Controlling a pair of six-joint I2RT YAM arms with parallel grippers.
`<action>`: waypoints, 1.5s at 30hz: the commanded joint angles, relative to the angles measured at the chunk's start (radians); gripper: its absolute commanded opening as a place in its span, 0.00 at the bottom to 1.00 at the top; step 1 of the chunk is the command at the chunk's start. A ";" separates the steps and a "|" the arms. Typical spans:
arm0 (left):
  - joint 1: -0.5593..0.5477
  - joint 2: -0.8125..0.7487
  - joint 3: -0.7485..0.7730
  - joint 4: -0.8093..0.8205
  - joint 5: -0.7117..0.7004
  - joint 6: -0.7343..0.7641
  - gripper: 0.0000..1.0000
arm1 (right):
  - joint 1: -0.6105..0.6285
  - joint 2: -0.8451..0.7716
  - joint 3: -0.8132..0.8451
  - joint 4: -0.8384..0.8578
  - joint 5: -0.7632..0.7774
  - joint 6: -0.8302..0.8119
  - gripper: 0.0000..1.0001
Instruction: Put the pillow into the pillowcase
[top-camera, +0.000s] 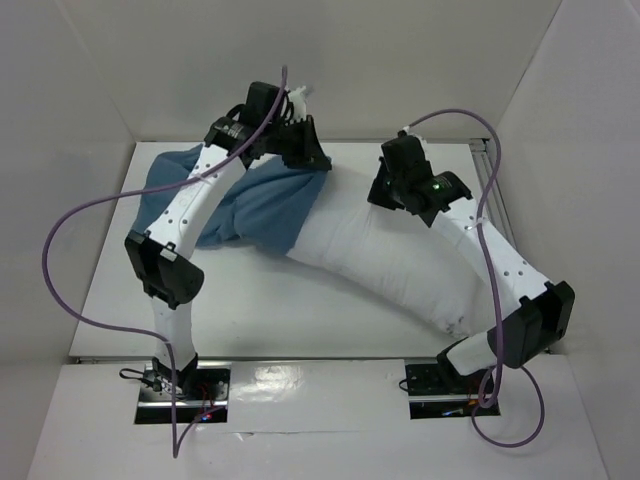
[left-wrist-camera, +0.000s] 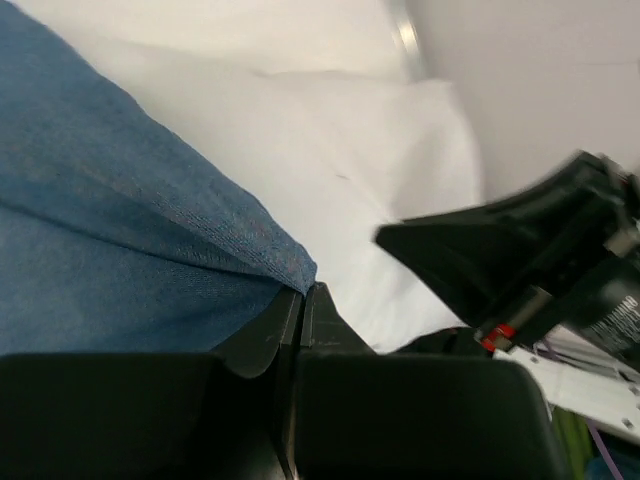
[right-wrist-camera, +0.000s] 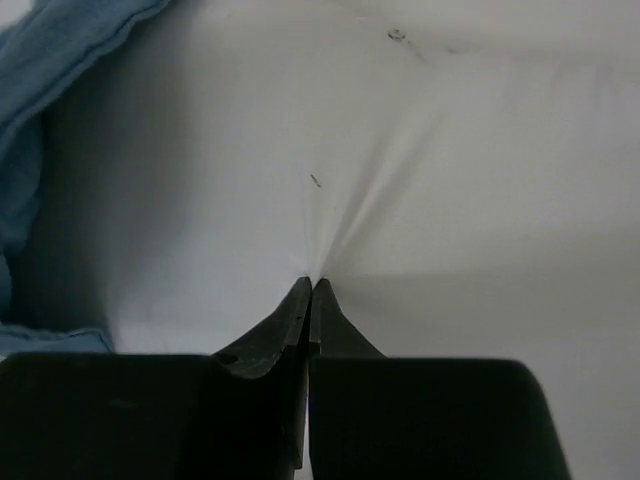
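Pillowcase (left-wrist-camera: 120, 250) hem sits pinched between left gripper (left-wrist-camera: 302, 292) jaws, likely anchoring the mouth. The right gripper (right-wrist-camera: 311, 282) jaws clamp pillow (right-wrist-camera: 450, 150) fabric, probably to feed it inward.

Noted white table (top-camera: 260, 300) beneath left gripper (top-camera: 310, 160) and right gripper (top-camera: 380, 195). Recorded plain white walls (top-camera: 400, 60) beyond and on either side of both tools. Recorded silver metal rail (top-camera: 488, 175) just right of right gripper, along table edge, running toward back wall. Logged white panel (top-camera: 320, 420) on near side of both tools, at table's near edge.
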 joint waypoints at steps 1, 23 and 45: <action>-0.029 -0.016 0.108 -0.021 0.225 0.024 0.00 | 0.010 -0.074 0.097 0.212 -0.014 0.083 0.00; -0.001 -0.008 0.016 -0.314 -0.141 0.228 0.64 | 0.146 -0.012 -0.245 0.271 -0.010 0.059 0.00; -0.005 0.240 0.181 -0.045 -0.502 0.100 0.70 | 0.286 0.028 -0.277 0.282 0.138 -0.141 0.00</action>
